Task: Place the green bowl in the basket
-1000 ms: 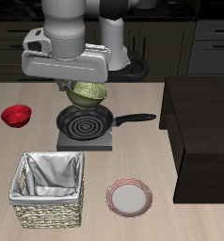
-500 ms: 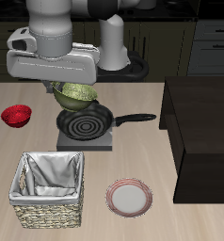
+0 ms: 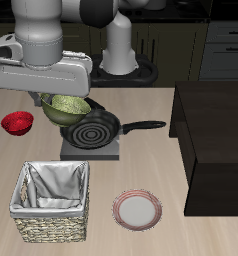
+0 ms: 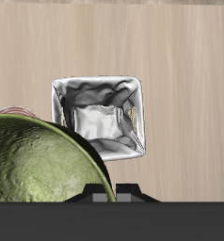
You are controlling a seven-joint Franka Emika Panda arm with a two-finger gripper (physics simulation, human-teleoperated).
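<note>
Pale wood-grain worktop (image 3: 181, 235), evenly lit, without hard shadows. Behind the worktop, dark kitchen cabinets (image 3: 221, 45) with slim pale drawer handles, running along the whole back. On the worktop, at one side, a big dark brown box-like cabinet (image 3: 216, 140), matte, with open worktop in front of it. Same light planked grain on the worktop in the wrist view.

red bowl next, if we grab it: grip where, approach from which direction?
Likely the rim, from straight above. The red bowl sits upright and open on the table, so one finger can go inside the wall and one outside. Its low, rounded sides offer little for a side grasp. The gripper currently holds the green bowl.
</note>
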